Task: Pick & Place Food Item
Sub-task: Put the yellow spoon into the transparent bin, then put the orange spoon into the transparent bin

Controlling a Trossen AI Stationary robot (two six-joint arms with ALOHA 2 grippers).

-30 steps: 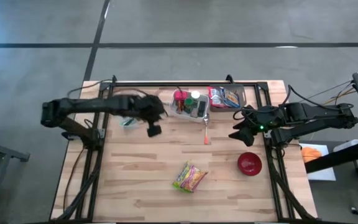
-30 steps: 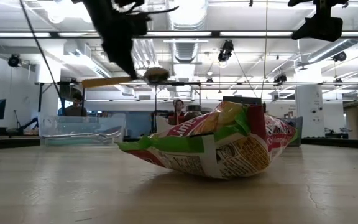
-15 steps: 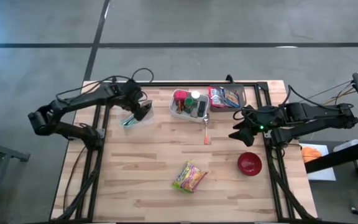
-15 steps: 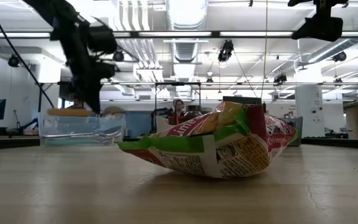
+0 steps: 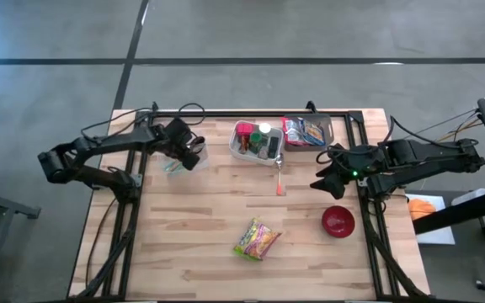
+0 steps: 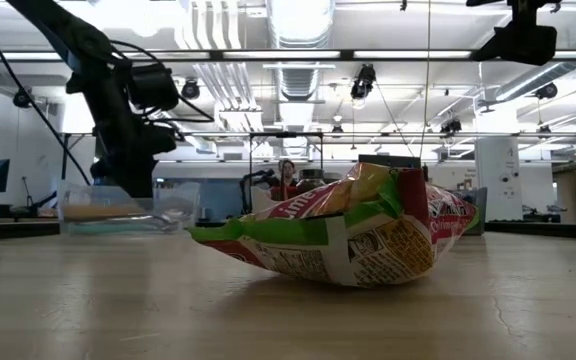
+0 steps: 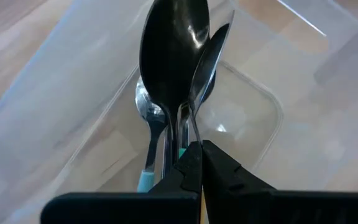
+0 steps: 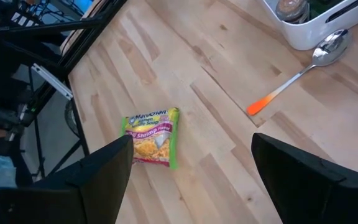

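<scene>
The left gripper [image 5: 183, 154] is reaching down into a clear plastic tub [image 5: 178, 160] at the far left of the wooden table [image 5: 200, 244]. Its two dark fingers [image 7: 219, 171] are pressed together around the thin neck of a shiny metal spoon [image 7: 178, 53], whose bowl is pointing away from the wrist camera. A second metal spoon with a teal handle [image 7: 149, 137] is lying on the tub's floor just under it; whether the two spoons are touching is hard to tell in that close view.

The right gripper [image 5: 320, 178] is hovering near the right edge of the table with its fingers [image 8: 101, 180] spread wide and nothing between them. A red round bowl [image 5: 338, 221] is sitting on the table just in front of it.

The food item, a green, yellow and red packet of instant noodles [image 5: 257, 239], is lying flat in the near middle of the table, well apart from both grippers. At the far edge, a white rectangular bin [image 5: 256, 143] is holding small jars, and beside it a dark grey bin is holding coloured packets. A metal spoon with an orange handle [image 5: 279, 177] is lying on the wood, its bowl end by the white bin.
</scene>
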